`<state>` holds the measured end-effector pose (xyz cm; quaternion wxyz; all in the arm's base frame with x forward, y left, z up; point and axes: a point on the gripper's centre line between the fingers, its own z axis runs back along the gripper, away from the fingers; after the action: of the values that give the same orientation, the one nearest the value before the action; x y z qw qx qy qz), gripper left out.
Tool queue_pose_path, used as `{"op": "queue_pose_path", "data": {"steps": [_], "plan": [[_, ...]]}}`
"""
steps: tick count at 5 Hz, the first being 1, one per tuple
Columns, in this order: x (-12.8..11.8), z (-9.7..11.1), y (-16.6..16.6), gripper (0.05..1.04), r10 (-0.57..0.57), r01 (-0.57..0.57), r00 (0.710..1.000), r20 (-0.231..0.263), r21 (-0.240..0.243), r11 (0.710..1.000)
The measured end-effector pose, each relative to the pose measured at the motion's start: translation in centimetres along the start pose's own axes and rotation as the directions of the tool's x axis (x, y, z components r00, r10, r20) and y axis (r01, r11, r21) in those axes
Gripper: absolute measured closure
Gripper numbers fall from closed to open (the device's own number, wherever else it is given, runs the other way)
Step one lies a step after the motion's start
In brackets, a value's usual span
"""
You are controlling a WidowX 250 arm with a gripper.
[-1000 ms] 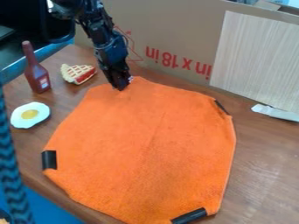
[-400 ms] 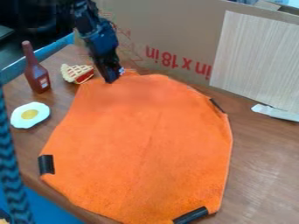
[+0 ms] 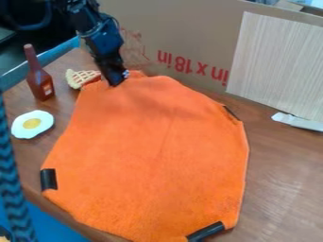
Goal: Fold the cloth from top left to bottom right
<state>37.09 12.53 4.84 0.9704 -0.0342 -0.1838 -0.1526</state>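
Camera view, upper left: the gripper (image 3: 115,81) meets the top-left edge of the cloth (image 3: 151,151); whether it grips, I cannot tell. The cloth spreads down and rightward across the counter (image 3: 287,184), so the fold should head for the lower-right black patch (image 3: 206,231).

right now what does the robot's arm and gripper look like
The arm is black and slim, built of jointed segments, with dark cabling looping beside it and bluish sheen along the lower part. The gripper is black too, narrow and angular, with a small whitish patch on its side near the tip.
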Motion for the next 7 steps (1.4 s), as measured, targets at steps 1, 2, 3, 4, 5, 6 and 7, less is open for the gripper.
{"op": "queue_pose_path", "data": {"steps": [1, 2, 3, 4, 5, 6, 7], "plan": [[-0.8, -0.5, -2.9, 1.025, -0.084, 0.084, 0.996, -0.020, 0.003, 0.996], [-1.3, -1.3, -6.6, 1.025, -0.171, 0.172, 0.984, -0.055, 0.019, 0.985], [-2.0, -1.9, -10.6, 1.025, -0.246, 0.252, 0.965, -0.094, 0.047, 0.967], [-3.0, -1.8, -13.8, 1.025, -0.302, 0.310, 0.947, -0.113, 0.061, 0.949], [-3.7, -0.9, -16.7, 1.025, -0.341, 0.347, 0.934, -0.104, 0.053, 0.936], [-4.5, 0.3, -19.1, 1.025, -0.354, 0.358, 0.930, -0.095, 0.031, 0.933], [-4.8, 1.4, -21.4, 1.025, -0.356, 0.357, 0.931, -0.086, -0.003, 0.934]]}}
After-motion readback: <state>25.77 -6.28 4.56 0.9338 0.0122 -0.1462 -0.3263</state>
